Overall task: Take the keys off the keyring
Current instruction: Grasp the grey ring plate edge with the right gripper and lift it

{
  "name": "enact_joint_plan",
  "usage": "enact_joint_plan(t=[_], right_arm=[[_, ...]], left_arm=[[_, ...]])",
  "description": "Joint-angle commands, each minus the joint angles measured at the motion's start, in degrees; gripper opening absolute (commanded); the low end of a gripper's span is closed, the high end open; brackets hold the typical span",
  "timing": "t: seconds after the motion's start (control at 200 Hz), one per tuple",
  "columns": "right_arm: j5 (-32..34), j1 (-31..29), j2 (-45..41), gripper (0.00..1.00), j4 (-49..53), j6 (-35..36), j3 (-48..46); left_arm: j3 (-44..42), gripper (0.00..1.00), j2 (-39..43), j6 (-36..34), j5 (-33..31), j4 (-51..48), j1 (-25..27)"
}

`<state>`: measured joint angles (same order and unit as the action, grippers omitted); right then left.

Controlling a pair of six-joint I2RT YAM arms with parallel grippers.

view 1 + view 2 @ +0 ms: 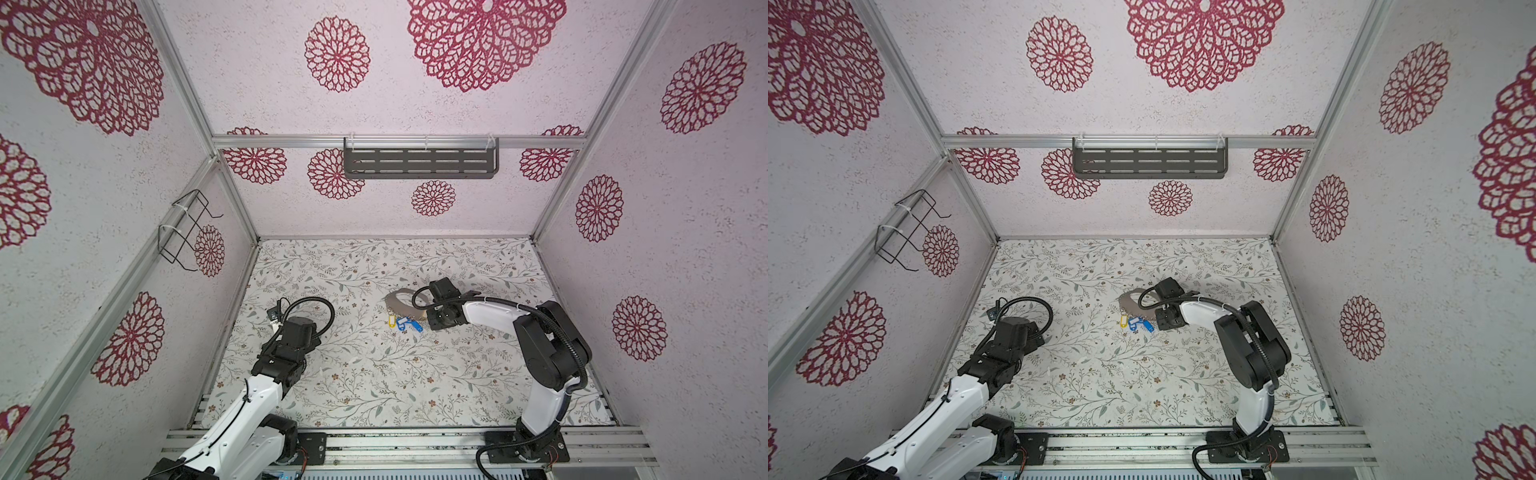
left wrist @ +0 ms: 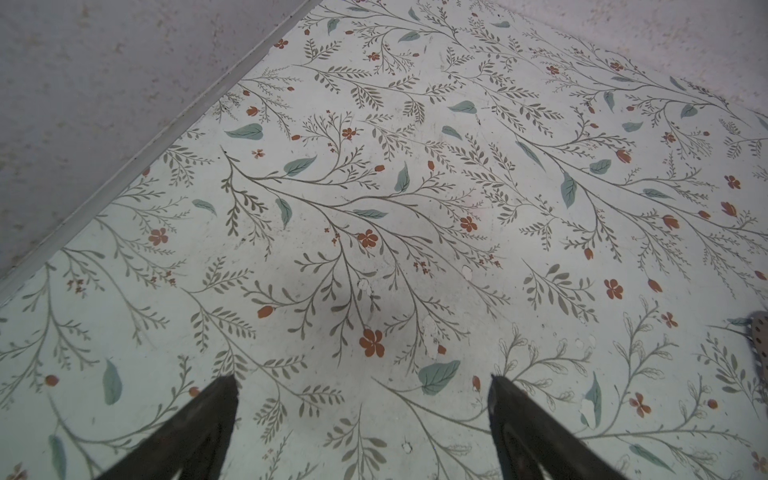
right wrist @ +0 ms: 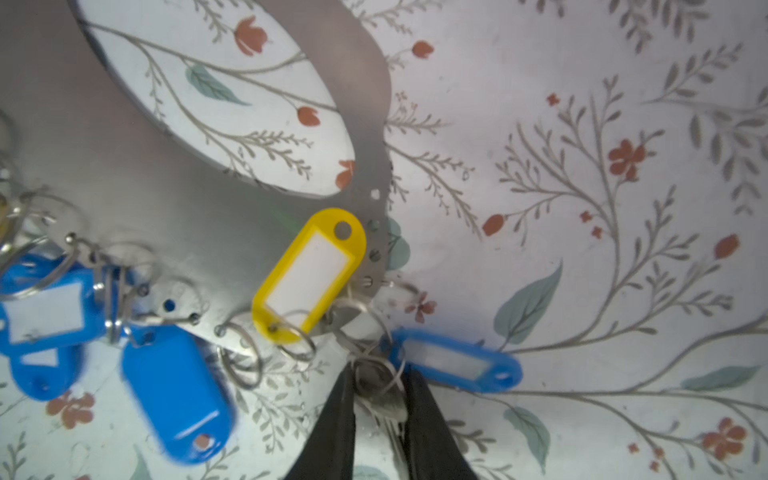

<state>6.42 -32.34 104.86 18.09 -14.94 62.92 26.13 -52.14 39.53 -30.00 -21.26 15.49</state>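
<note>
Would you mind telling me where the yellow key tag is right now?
In both top views the yellow tag sits near the centre, just left of the blue tags; the right wrist view shows it resting on the grey keyring.

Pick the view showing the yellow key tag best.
Right wrist view: the yellow key tag is large, its white window and silver loop clear. Both top views show a tiny speck; the left wrist view, nothing.

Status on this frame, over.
Left end effector open over mat. Right end effector closing on silver key at keyring edge. Yellow tag, blue tags attached. Nothing in the way.
</note>
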Motion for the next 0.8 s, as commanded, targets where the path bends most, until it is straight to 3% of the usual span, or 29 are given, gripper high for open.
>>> enact_joint_plan(t=[0.0, 0.18, 0.525, 0.796], right_arm=[[0.64, -0.45, -2.55, 0.19, 3.39, -0.46, -1.14], [1.23, -0.87, -6.25, 0.00, 5.66, -0.12, 0.53], [2.78, -2.37, -10.64, 0.00, 12.01, 4.48, 10.63], [5.92, -3.65, -10.38, 0.00, 11.54, 12.59, 22.90]], left_arm=[[0.68, 0.97, -0.04, -0.08, 1.16, 1.48, -0.24], [0.32, 0.97, -0.55, -0.60, 0.86, 2.78, -0.17], [1.39, 0.97, 2.10, -4.17, 2.30, 5.33, 0.20], [7.63, 0.97, 11.11, -3.49, 14.50, 11.28, -0.28]])
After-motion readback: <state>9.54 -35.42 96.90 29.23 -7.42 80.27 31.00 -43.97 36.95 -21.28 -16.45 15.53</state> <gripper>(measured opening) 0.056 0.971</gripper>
